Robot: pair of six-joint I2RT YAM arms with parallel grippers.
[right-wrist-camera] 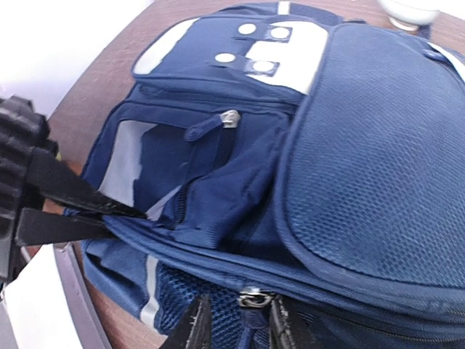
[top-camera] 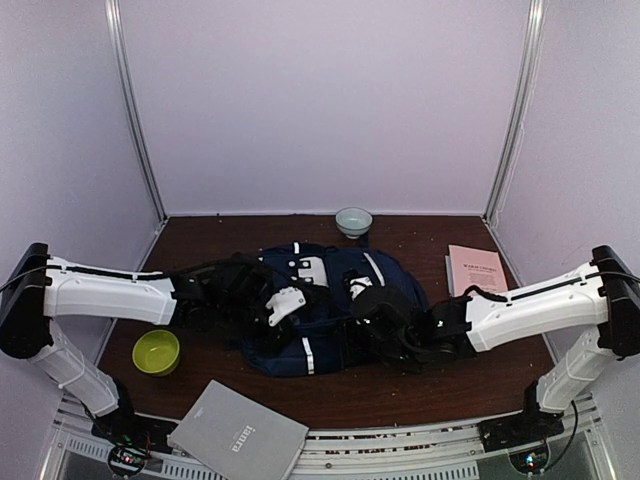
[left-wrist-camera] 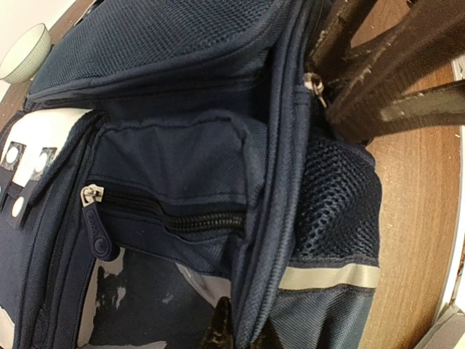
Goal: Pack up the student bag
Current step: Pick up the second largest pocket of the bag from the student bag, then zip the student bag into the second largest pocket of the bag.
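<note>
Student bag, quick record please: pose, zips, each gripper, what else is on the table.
bag: student bag, flat mid-table, front up
front pocket zip: looks closed
left gripper: shut on bag's side seam
right gripper: fingers apart, straddling main zip pull
outside bag: green bowl, white bowl, pink booklet, grey book
</note>
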